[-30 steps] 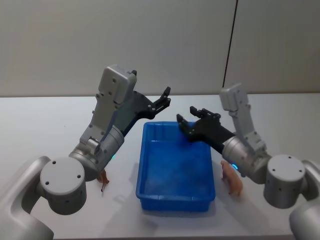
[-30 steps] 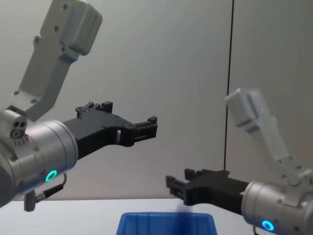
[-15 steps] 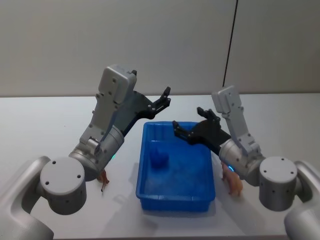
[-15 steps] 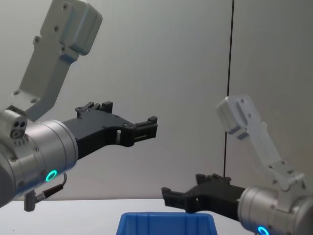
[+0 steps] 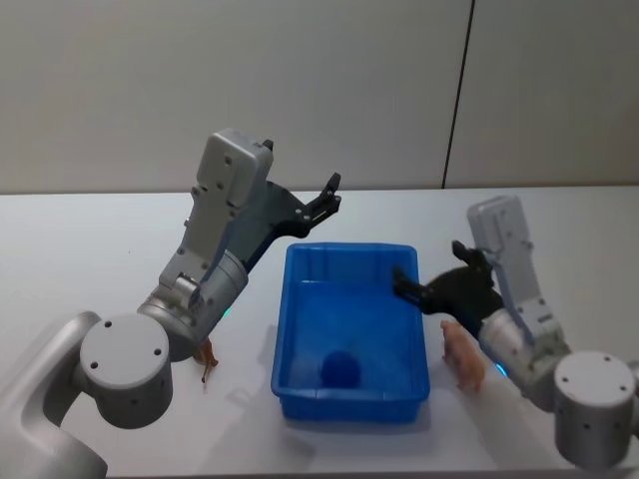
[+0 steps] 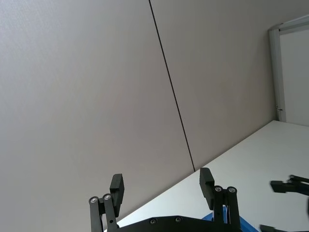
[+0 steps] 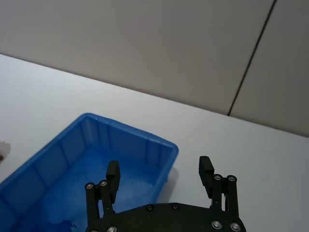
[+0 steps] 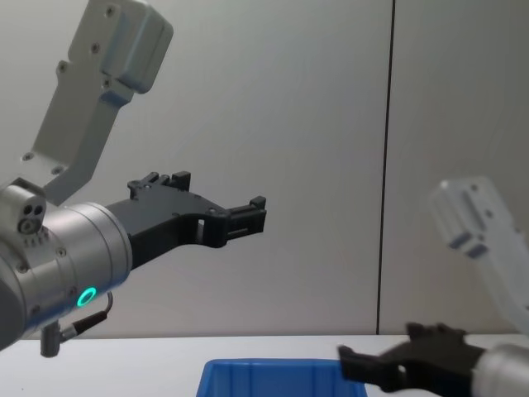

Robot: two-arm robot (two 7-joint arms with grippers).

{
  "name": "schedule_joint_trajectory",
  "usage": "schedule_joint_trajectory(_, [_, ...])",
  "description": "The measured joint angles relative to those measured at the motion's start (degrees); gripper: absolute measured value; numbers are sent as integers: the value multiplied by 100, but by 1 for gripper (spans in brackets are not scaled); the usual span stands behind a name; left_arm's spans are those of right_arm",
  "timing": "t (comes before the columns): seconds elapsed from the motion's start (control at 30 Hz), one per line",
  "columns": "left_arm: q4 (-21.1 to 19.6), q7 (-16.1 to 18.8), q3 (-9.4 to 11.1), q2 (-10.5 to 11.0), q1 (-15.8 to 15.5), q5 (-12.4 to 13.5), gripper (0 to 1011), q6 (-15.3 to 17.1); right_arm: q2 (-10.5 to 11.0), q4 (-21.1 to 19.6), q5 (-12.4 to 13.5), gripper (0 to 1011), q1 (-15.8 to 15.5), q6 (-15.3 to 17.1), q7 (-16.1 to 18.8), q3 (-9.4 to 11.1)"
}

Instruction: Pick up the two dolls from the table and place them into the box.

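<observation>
Right fingers [image 7: 205,171] wide apart, empty, low over the blue bin's [image 5: 349,246] right rim, well set to reach the pink pig doll [image 5: 462,359] on the worktop [image 5: 80,249] just right of it. Blue toy [image 5: 339,367] already inside. Left fingers [image 6: 206,180] wide too, raised clear above the far-left corner.

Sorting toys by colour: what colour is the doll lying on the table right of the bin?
Pale pink; that small doll shows best in the head view.
</observation>
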Motion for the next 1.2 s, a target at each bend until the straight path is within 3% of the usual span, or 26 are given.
schedule_joint_trajectory(0.27, [0,0,0,0,0,0,1000,0,283,-595,249,1001,-539,345,-424,68])
schedule_joint_trajectory(0.57, [0,0,0,0,0,0,1000,0,495,-893,535,1001,-955,498,-648,137])
schedule_joint_trajectory(0.87, [0,0,0,0,0,0,1000,0,606,-925,713,1001,-1166,517,-702,191])
schedule_joint_trajectory(1.2, [0,0,0,0,0,0,1000,0,664,-665,821,1001,-1229,287,-424,237])
